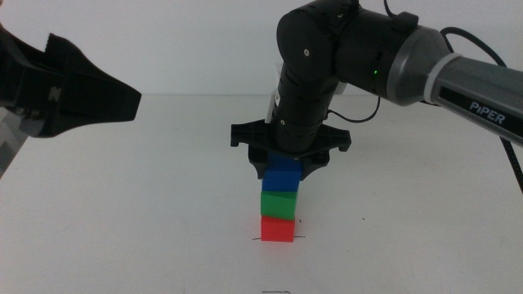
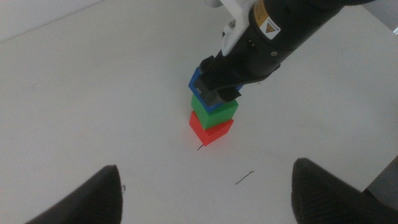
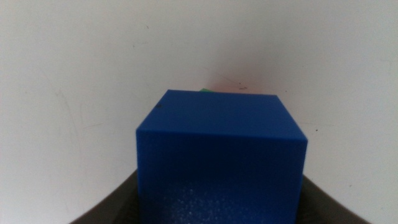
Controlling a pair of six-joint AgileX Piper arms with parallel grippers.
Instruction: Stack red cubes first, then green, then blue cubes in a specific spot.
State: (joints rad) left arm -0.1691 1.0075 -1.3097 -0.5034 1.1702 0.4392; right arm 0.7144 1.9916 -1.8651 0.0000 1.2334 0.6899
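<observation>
Right wrist view first, since it sits nearest the work: we see our right gripper (image 3: 217, 205) closed on the blue cube (image 3: 221, 149), which fills the space between the two dark fingers, with a sliver of green just showing past its far edge; so the stack lies directly below and ahead of the fingers, not off to either side. From the middle view the same gripper (image 1: 286, 167) comes straight down onto the tower; the blue cube (image 1: 283, 177) rests on the green cube (image 1: 280, 202), which sits on the red cube (image 1: 277, 229), and the red one stands on the short black pen line (image 1: 258, 238) whose ends show at its base. We judge the blue cube to be seated, a little offset towards the arm's side; the coming move turns on opening the fingers and rising straight up, since any sideways drag could topple the column. Our left gripper (image 2: 205, 193) waits well apart from the stack, its fingers spread wide and holding nothing, and the right arm is clearly the nearer. Beyond lies the bench (image 1: 122, 212), plain white and matte, bare around the tower save for a faint scribble (image 2: 244, 178) near the red cube.
</observation>
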